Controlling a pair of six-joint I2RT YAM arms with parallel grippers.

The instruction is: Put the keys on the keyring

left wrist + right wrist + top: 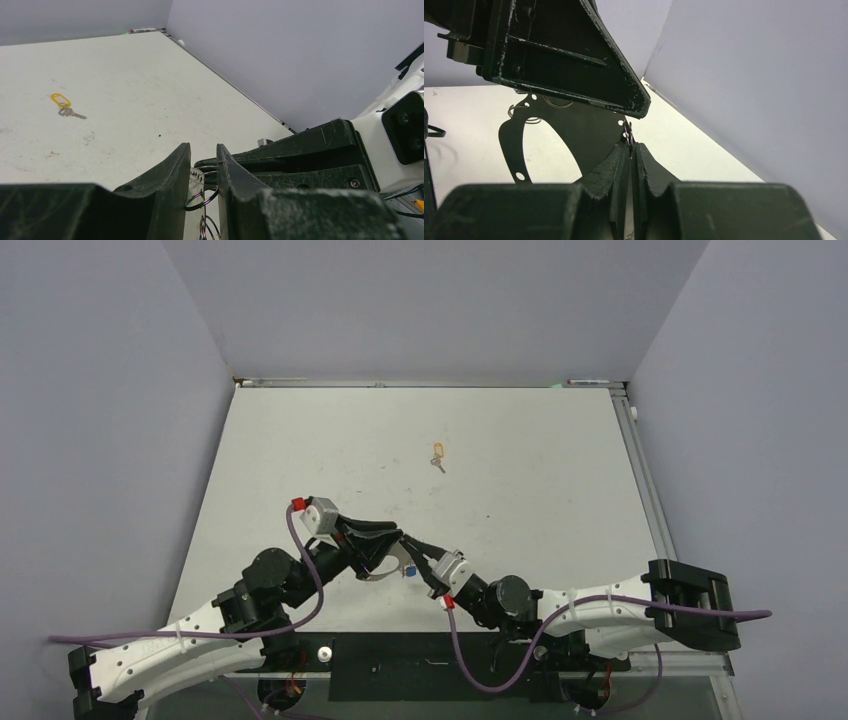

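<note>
The left pincer (204, 148) clenched the keyring (510, 145), whose loop both wrist views showed. The right pincer (630, 146) pinched a wire ring (627, 131). Ahead, a yellow-tagged key (65, 106) lay on the surface (125, 90).

You're working in a robotics lab test cell: a scuffed white table (300, 460) boxed in by plain grey panels (100, 390), an aluminium rail (640, 470) down its right edge, purple cables (745, 615) trailing loose at the near edge.

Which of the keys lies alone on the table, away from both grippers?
The yellow-tagged key, out in the open toward the table's far side. The blue-tagged one is right by the left gripper and right gripper.
</note>
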